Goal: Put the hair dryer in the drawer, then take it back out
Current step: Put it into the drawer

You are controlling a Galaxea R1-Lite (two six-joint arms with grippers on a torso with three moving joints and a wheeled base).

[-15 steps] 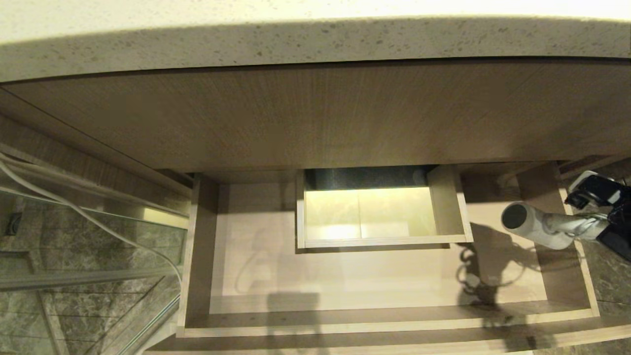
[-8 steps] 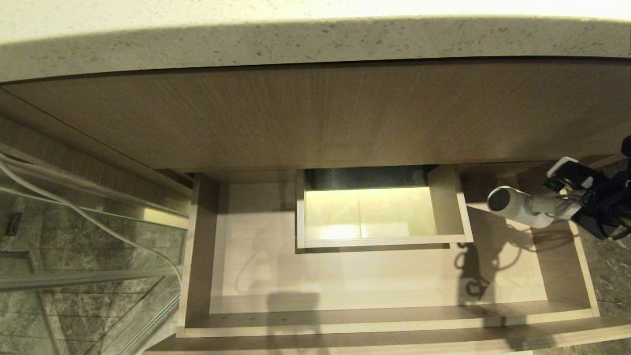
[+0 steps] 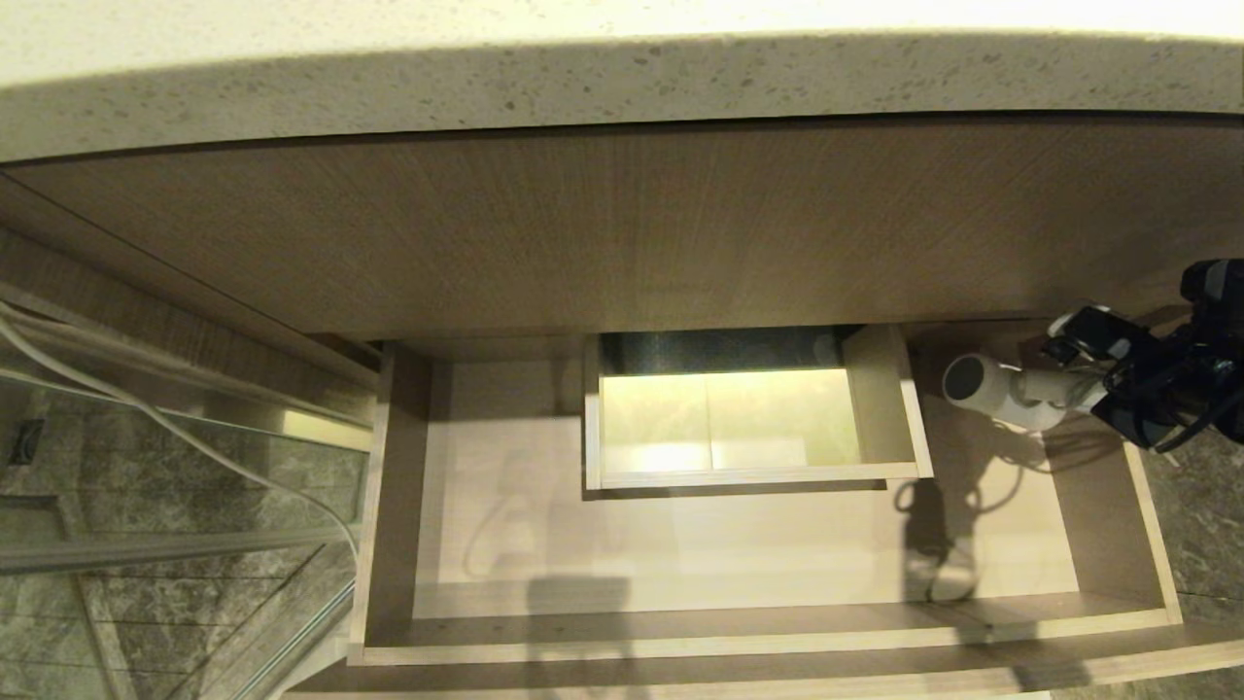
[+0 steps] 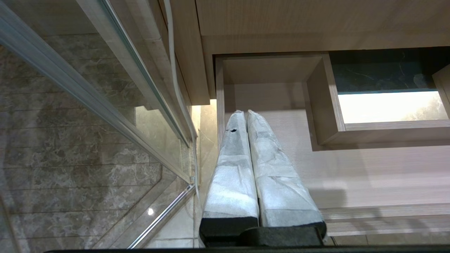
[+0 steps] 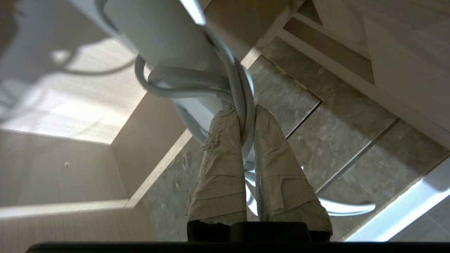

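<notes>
The small white hair dryer [image 3: 1001, 394] hangs over the right back part of the open wood-grain drawer [image 3: 758, 637], nozzle pointing left. My right gripper [image 3: 1093, 389] holds it from the right. In the right wrist view the right gripper [image 5: 242, 110] is shut on the white cord [image 5: 242, 91] looped round the hair dryer [image 5: 158, 31], above the drawer's right wall [image 5: 147, 140]. The drawer holds nothing on its pale floor. My left gripper [image 4: 242, 113] is shut on nothing, hovering by the drawer's left wall [image 4: 220, 105]; it is out of the head view.
A boxed cutout [image 3: 748, 418] stands at the drawer's mid-back. A taller wood panel [image 3: 622, 224] and a speckled stone counter edge [image 3: 622, 78] overhang behind. A glass panel [image 3: 146, 544] and a white cable [image 3: 146, 408] lie left; marble floor [image 3: 1200, 544] lies right.
My right gripper has carried the hair dryer leftward and toward the drawer's back right corner. Its shadow on the drawer floor shifted with it. The drawer has not moved.
</notes>
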